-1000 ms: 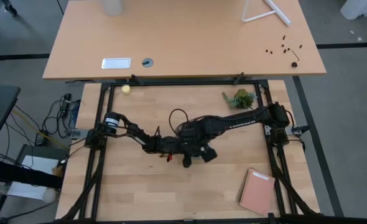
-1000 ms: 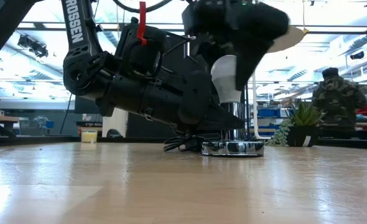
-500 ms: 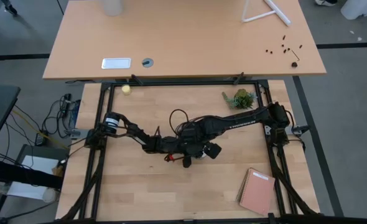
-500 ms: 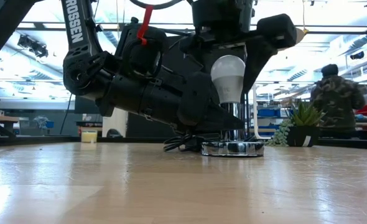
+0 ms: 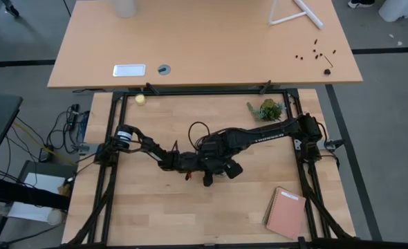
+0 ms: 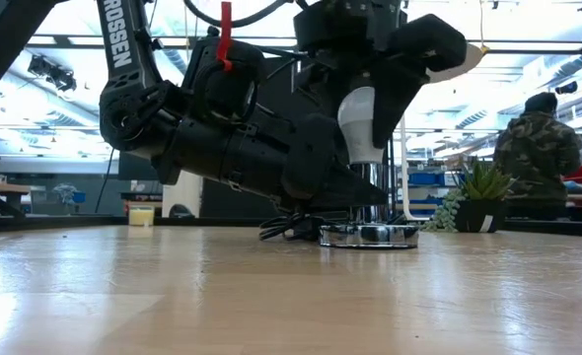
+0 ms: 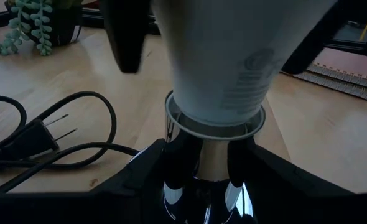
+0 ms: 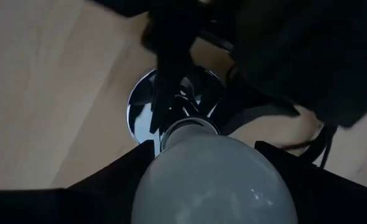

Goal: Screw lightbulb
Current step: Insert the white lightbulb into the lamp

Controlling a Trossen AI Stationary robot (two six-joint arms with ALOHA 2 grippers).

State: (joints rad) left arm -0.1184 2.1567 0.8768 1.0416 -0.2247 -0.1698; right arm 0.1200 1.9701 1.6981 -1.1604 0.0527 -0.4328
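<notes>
Right gripper (image 6: 370, 74) fingers have narrowed from wide open onto the lightbulb (image 6: 362, 123), flanking its dome from above; firm grip can't be confirmed. Lightbulb stands upright in the silver socket (image 6: 368, 233) mid-counter; left gripper (image 7: 208, 180) fingers clamp the socket stem.

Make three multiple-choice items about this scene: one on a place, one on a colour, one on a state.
1. Where does the notebook lie?
A. near the table's right front corner
B. beside the yellow ball
C. under the plant

2. What colour is the bulb?
A. red
B. white
C. green

3. How does the bulb stand?
A. flat on the table
B. upright on the socket
C. hanging from the cord

Answers: 1 A, the high view shows it there, far from the ball and plant. 2 B, the low view shows white glass. 3 B, its base goes down into the socket's neck.
</notes>
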